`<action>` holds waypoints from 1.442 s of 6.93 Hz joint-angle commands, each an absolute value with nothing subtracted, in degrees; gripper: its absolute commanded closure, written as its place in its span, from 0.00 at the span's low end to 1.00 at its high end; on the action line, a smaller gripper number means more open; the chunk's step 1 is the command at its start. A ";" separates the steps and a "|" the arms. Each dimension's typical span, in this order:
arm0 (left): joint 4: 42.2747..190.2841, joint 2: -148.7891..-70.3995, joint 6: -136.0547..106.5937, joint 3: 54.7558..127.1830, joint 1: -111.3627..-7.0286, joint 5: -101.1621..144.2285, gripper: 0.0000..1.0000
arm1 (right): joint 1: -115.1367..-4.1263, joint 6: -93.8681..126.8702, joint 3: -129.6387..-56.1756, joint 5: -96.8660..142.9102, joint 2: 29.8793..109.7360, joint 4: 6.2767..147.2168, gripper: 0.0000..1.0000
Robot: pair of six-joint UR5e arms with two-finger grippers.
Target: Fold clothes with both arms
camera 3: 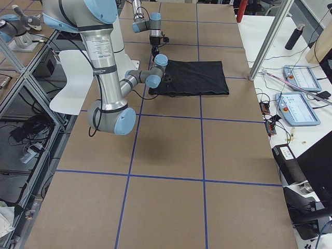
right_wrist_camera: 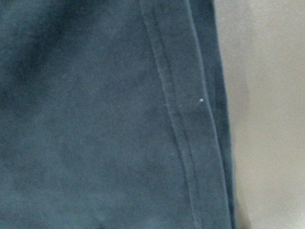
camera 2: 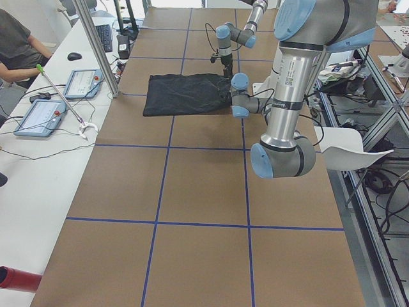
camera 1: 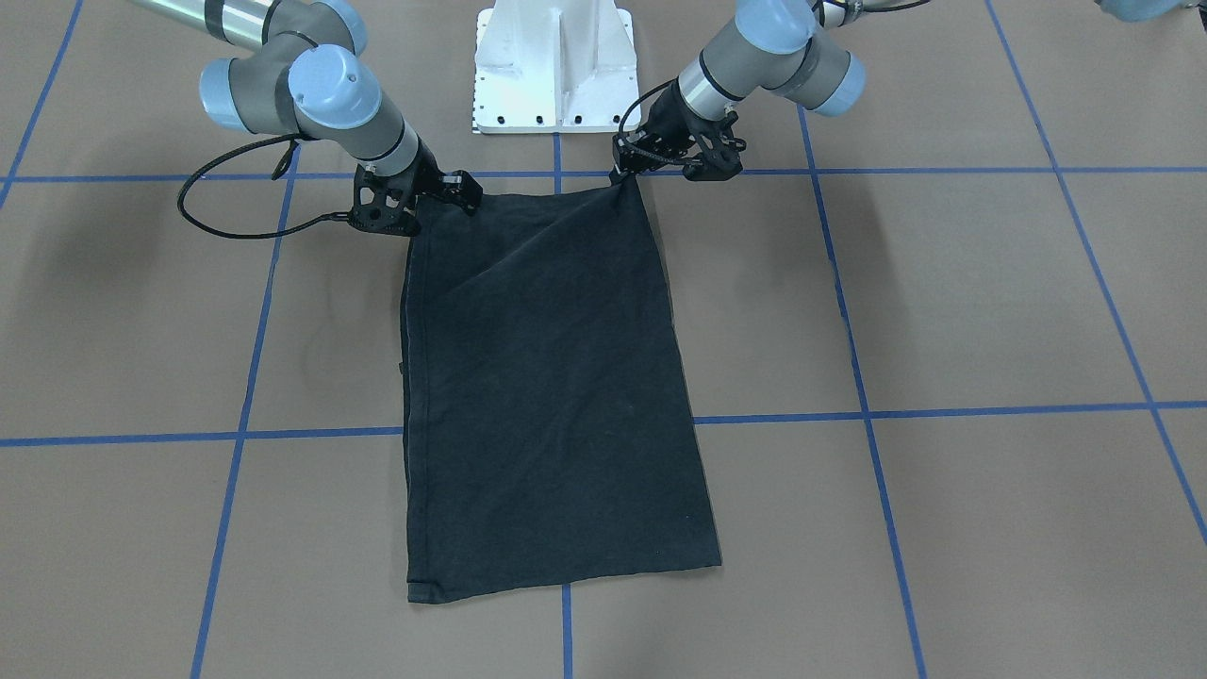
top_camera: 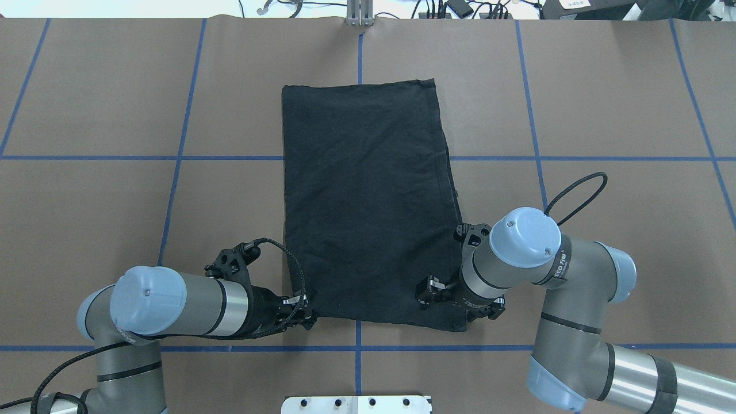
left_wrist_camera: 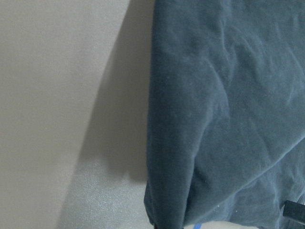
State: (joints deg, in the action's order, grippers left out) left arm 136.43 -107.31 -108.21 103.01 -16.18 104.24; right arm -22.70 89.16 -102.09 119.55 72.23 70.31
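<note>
Pinching a near corner of the T-shirt (camera 1: 556, 396) in the left gripper (camera 1: 625, 177), with the right gripper (camera 1: 412, 211) at the other, still open, likely to lift both for the next fold.

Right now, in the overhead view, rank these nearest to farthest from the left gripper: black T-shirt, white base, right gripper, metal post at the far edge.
1. the black T-shirt, its near corner at the left gripper.
2. the white base, bottom centre, close by.
3. the right gripper, across the shirt's near edge.
4. the metal post, top centre, far table edge.
</note>
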 commanded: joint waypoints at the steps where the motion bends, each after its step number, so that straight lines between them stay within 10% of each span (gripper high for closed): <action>1: 136.49 -107.31 -108.19 103.01 -16.17 104.24 1.00 | -22.50 89.12 -102.13 119.53 72.25 70.31 0.00; 10: 136.41 -107.40 -108.19 102.92 -16.08 104.15 1.00 | -21.88 89.12 -102.22 119.53 72.95 70.40 0.00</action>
